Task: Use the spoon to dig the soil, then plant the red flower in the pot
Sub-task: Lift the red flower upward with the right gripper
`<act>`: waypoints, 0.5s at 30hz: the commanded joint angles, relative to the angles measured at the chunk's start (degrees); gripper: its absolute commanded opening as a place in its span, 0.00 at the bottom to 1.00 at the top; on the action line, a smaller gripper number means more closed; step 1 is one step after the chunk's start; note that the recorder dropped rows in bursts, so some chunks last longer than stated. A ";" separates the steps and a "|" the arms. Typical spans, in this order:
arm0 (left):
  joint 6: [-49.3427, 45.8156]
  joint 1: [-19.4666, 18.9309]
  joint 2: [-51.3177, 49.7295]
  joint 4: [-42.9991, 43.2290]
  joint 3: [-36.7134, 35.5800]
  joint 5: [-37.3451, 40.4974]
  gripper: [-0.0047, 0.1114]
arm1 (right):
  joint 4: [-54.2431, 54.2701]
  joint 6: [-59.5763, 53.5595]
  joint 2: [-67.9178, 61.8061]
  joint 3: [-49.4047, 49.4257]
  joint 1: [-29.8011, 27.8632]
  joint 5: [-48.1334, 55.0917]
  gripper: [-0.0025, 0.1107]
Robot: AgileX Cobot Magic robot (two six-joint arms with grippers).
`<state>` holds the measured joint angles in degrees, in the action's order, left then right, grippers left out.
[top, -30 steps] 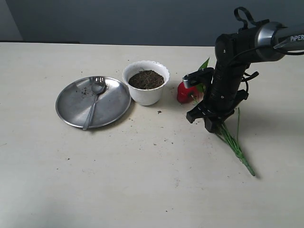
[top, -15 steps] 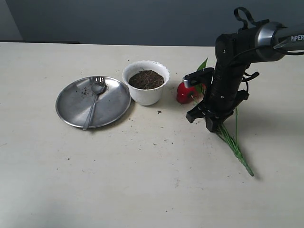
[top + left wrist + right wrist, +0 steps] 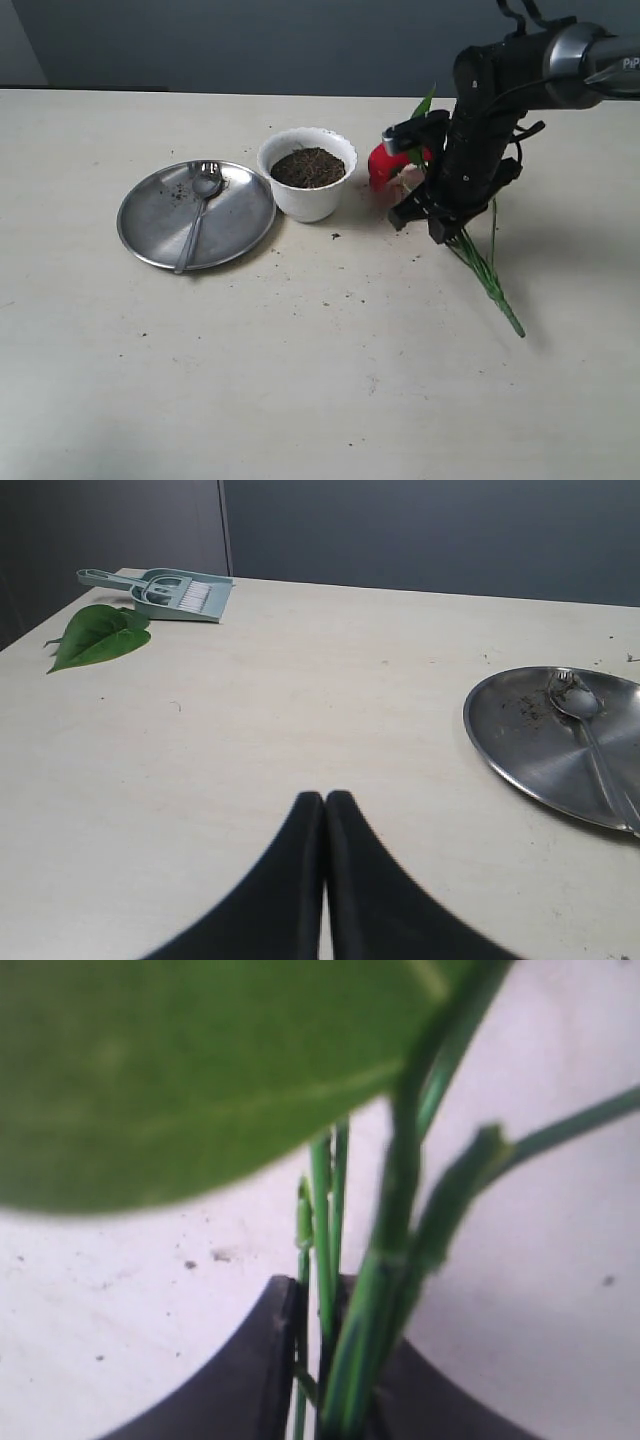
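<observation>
My right gripper point(image 3: 437, 222) is shut on the green stems point(image 3: 325, 1290) of the red flower point(image 3: 383, 165) and holds it just off the table, right of the pot. The red petals hang beside the pot's right side, and the long stems point(image 3: 490, 285) trail down to the right. A broad green leaf point(image 3: 190, 1070) covers the upper left of the right wrist view. The white pot point(image 3: 307, 174) holds dark soil point(image 3: 307, 167). The spoon point(image 3: 200, 205) lies on the steel plate point(image 3: 155, 225), also seen as the spoon point(image 3: 585, 720) in the left wrist view. My left gripper point(image 3: 325, 798) is shut with nothing in it, low over bare table.
A loose green leaf point(image 3: 98, 635) and a small grey-green dustpan with a brush point(image 3: 160, 590) lie at the table's far corner in the left wrist view. Crumbs of soil point(image 3: 335, 236) dot the table around the pot.
The right gripper has lifted the red flower up and slightly left; the petals rose off the table and the stem ends swung off the surface. The left gripper has not moved.
</observation>
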<state>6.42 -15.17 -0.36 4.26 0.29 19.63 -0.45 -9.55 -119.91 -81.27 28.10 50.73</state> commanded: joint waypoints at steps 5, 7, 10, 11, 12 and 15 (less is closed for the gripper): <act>0.02 0.42 0.36 -0.62 -0.29 -0.39 0.04 | -3.31 1.88 6.69 -2.87 -0.12 -3.62 0.02; 0.02 0.42 0.36 -0.62 -0.29 -0.39 0.04 | -3.56 2.83 8.47 -2.87 -0.12 -4.62 0.02; 0.02 0.42 0.36 -0.62 -0.29 -0.39 0.04 | -3.56 3.97 11.22 -2.87 -0.12 -5.39 0.02; 0.02 0.42 0.36 -0.62 -0.29 -0.39 0.04 | -3.56 4.18 12.59 -2.87 -0.12 -6.10 0.02; 0.02 0.42 0.36 -0.62 -0.29 -0.39 0.04 | -3.56 4.18 13.67 -2.87 -0.12 -6.55 0.02; 0.02 0.42 0.36 -0.62 -0.29 -0.39 0.04 | -3.56 4.18 17.73 -2.87 -0.12 -7.63 0.02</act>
<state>6.42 -15.17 -0.36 4.26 0.29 19.63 -3.66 -5.50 -104.76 -83.82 28.10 43.91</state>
